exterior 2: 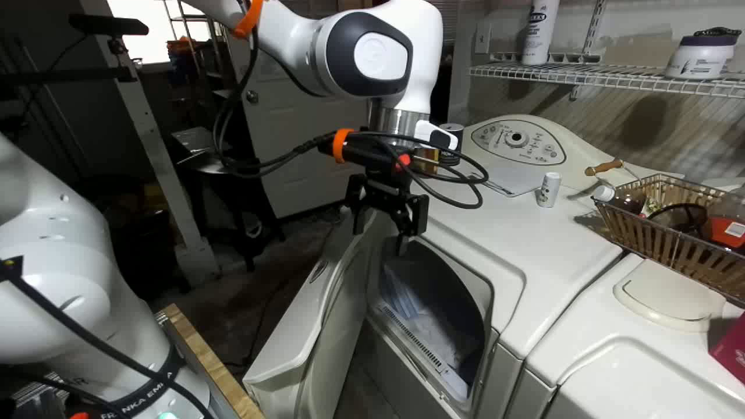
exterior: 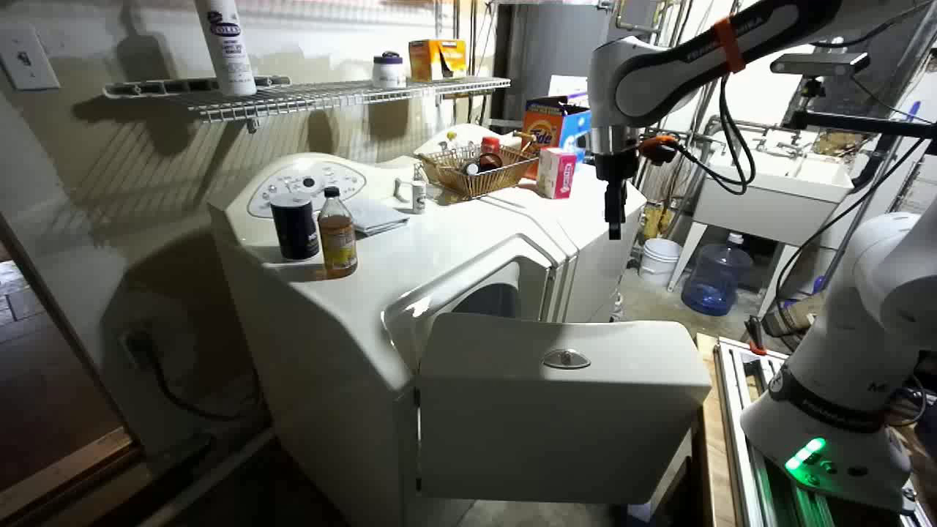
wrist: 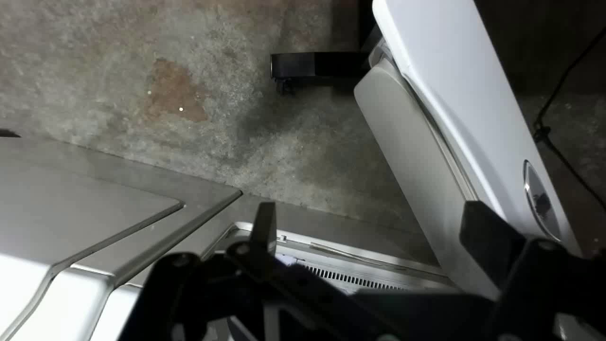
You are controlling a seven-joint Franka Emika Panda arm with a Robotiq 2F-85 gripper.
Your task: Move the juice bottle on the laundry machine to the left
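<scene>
The juice bottle (exterior: 338, 238), with amber liquid, a yellow label and a dark cap, stands upright by the control panel on top of the cream-white laundry machine (exterior: 432, 234). In an exterior view the juice bottle (exterior 2: 429, 158) is mostly hidden behind the wrist and cables; the laundry machine (exterior 2: 477, 218) shows there too. My gripper (exterior: 615, 230) hangs pointing down, well apart from the bottle. In an exterior view the gripper (exterior 2: 381, 235) is open and empty, near the open front door. The wrist view shows the gripper (wrist: 374, 227) with its fingers wide apart; the bottle is out of view there.
A dark round container (exterior: 295, 227) stands beside the bottle. A folded cloth (exterior: 375, 217) and small white bottle (exterior: 418, 192) lie further along. A wire basket (exterior: 476, 172), pink box (exterior: 556, 173) and Tide box (exterior: 545, 128) follow. The machine's door (exterior: 564, 410) stands open. A wire shelf (exterior: 351, 99) overhangs.
</scene>
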